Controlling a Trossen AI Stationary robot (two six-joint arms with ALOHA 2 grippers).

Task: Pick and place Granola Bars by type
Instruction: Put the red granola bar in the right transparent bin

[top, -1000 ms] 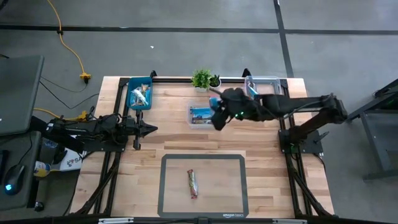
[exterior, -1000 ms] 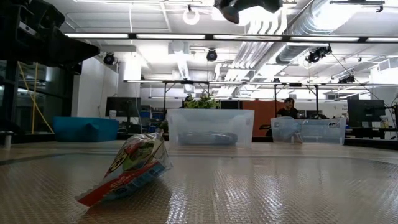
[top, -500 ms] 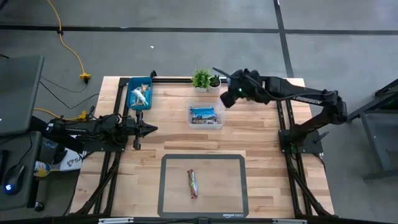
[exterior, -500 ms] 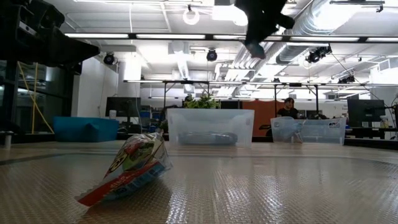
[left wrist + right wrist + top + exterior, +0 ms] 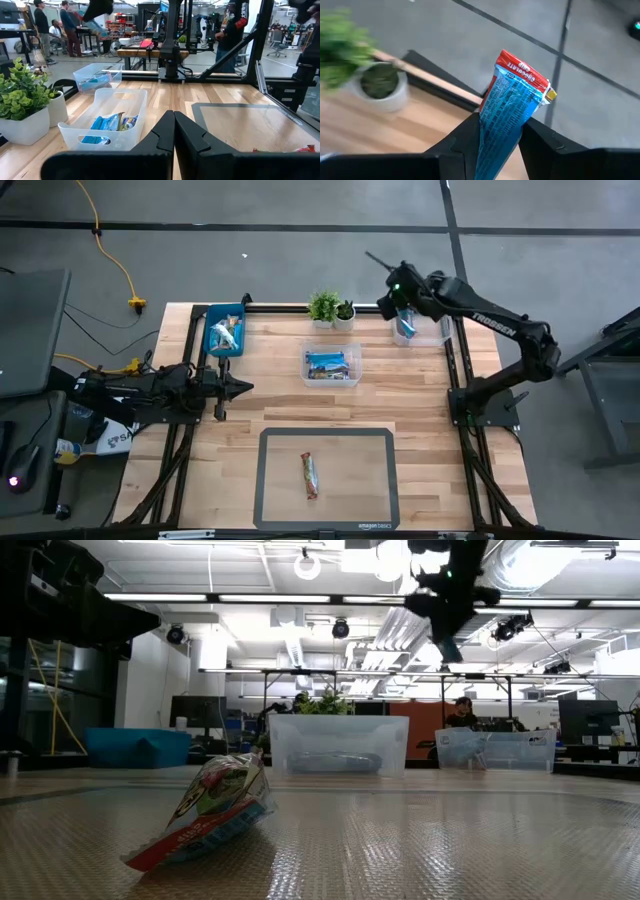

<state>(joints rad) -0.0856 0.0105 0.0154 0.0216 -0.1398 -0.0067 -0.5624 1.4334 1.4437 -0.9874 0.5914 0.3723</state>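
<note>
My right gripper point(image 5: 398, 300) is raised over the clear bin point(image 5: 422, 326) at the table's far right corner and is shut on a blue granola bar point(image 5: 512, 107) with a red end. Another bar point(image 5: 310, 475), red and multicoloured, lies flat on the grey mat; in the low view this bar point(image 5: 205, 810) fills the foreground. Several blue bars lie in the clear middle bin point(image 5: 333, 367). More bars lie in the blue bin point(image 5: 224, 332) at the far left. My left gripper point(image 5: 240, 387) waits shut at the table's left side. My right gripper point(image 5: 501, 126) pinches the blue bar between its two fingers, across its width, on the blue part of the wrapper point(image 5: 502, 122). The red sealed end point(image 5: 522, 67) sticks out beyond the fingertips. The bar is lifted clear, and its other end is hidden between the fingers.
Two small potted plants point(image 5: 330, 308) stand at the far edge, between the blue bin and the far right bin. The grey mat point(image 5: 275, 480) covers the near middle of the table. People stand in the room beyond the table.
My right gripper has carried the blue bar from above the middle bin toward the table's far right corner, turning as it went. It now stands over the far right clear bin. The bar stays in its hold.
</note>
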